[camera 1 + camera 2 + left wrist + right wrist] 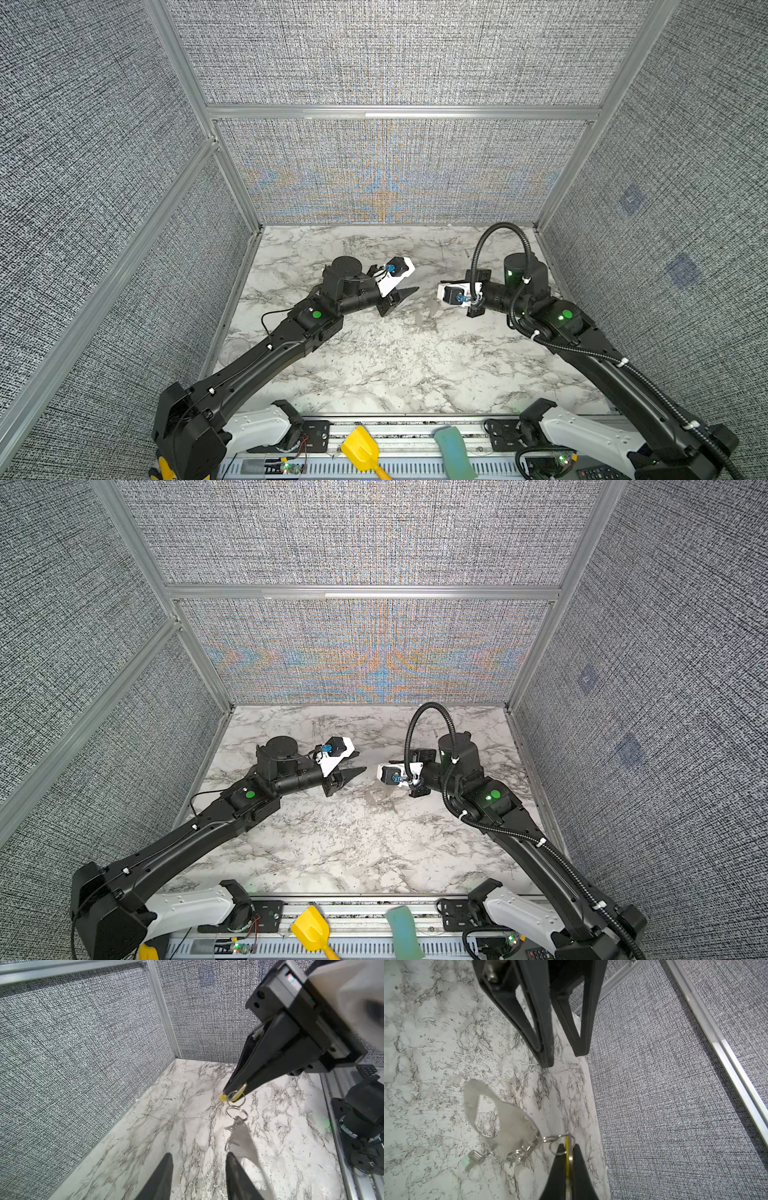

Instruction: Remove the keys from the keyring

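Right gripper (234,1093) is clamped on the yellow-tagged key (223,1097). The yellow tag shows as a thin strip pinched between the tips, and a wire ring (235,1098) loops just under them.

A second ring (236,1112) links down to the keyring plate (508,1118). This is a flat grey plate with an oval cut-out, and it hangs tilted over the marble table (395,365). It is blurred, so I cannot tell whether its low end touches the surface.

The green-tagged key (472,1158) hangs by its own ring from the plate's holed edge.

Left gripper (199,1154) is released: the jaws are parted with nothing between them, and it points at the plate from close by without touching it.

A small red and green sticker (291,978) sits on the right gripper's body. It is too small to read.

A yellow scoop (363,451) and a teal block (453,453) lie on the front rail, well apart from the keys.
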`<state>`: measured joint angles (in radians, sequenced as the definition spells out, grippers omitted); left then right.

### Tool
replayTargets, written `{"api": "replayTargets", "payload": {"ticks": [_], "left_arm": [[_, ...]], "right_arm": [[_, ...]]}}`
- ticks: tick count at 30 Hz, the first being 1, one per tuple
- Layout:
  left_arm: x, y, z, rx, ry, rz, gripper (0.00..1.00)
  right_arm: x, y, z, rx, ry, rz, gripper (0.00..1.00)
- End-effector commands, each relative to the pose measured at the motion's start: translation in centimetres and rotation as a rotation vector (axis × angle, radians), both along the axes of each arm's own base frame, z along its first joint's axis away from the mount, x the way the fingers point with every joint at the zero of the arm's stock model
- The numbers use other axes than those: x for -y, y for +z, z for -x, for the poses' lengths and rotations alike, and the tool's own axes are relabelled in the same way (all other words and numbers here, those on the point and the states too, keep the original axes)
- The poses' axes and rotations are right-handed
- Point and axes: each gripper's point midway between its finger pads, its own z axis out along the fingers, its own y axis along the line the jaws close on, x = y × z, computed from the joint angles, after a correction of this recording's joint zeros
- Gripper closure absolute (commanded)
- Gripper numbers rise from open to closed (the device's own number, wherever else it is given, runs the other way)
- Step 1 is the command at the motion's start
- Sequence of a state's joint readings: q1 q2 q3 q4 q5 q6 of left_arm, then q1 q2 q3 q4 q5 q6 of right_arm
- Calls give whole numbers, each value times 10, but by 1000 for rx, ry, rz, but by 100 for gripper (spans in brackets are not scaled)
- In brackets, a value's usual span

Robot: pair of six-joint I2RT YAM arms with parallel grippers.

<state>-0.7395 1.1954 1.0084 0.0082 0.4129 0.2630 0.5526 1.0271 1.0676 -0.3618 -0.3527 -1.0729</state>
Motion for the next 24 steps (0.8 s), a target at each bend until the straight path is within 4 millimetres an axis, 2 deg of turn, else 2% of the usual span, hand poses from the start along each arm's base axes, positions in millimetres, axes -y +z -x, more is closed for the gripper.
{"api": "replayTargets", "payload": {"ticks": [1,9,24], "left_arm": [[4,1,8,-1,-74,-5,55],[18,-1,16,-36,-181,30,55],[27,-8,14,-30,-214,96,57]], "right_arm": [[-5,7,8,65,74,17,100],[-8,12,13,133,122,46,100],[-15,14,10,189,146,63,100]]}}
